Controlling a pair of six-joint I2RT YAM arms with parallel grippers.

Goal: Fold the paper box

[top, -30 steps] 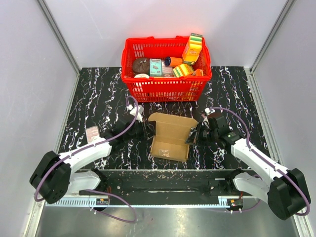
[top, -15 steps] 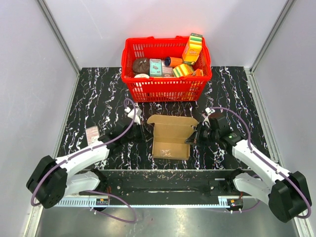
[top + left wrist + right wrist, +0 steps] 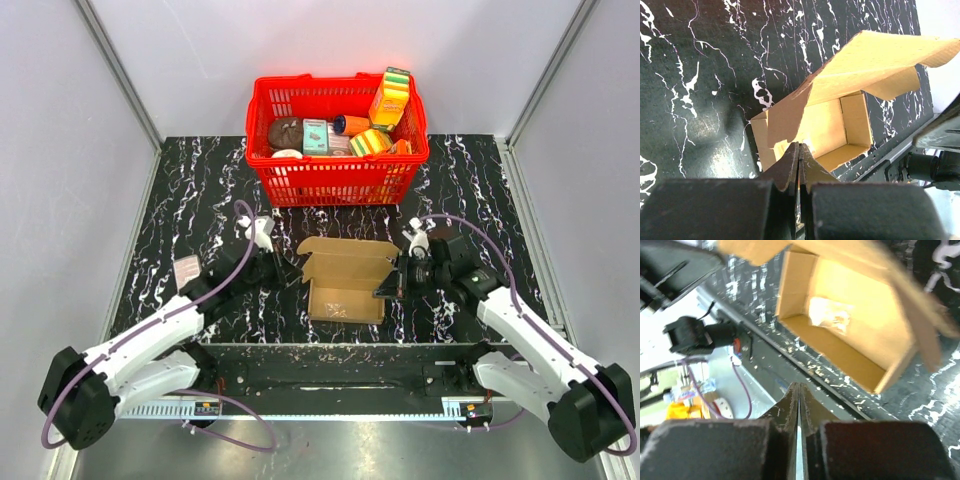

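The paper box point(image 3: 345, 293) is a brown cardboard tray standing open on the black marble table, its lid flap point(image 3: 345, 250) raised at the far side. In the left wrist view the paper box point(image 3: 840, 120) shows its inside under the lifted lid. My left gripper point(image 3: 288, 270) is shut at the box's left wall, its tips point(image 3: 799, 146) pressed together with nothing between them. My right gripper point(image 3: 386, 288) is at the box's right wall by a side flap. It is shut and holds nothing point(image 3: 799, 386), just off the paper box point(image 3: 850, 315).
A red plastic basket point(image 3: 335, 185) full of printed packages stands right behind the box. A small white tag point(image 3: 187, 270) lies on the table at the left. The metal rail point(image 3: 340, 375) runs along the near edge. A small clear bag point(image 3: 830, 315) lies inside the box.
The left arm has risen slightly and its gripper has stayed at the box's left side. The box has turned square to the table edge. The right gripper has risen slightly.
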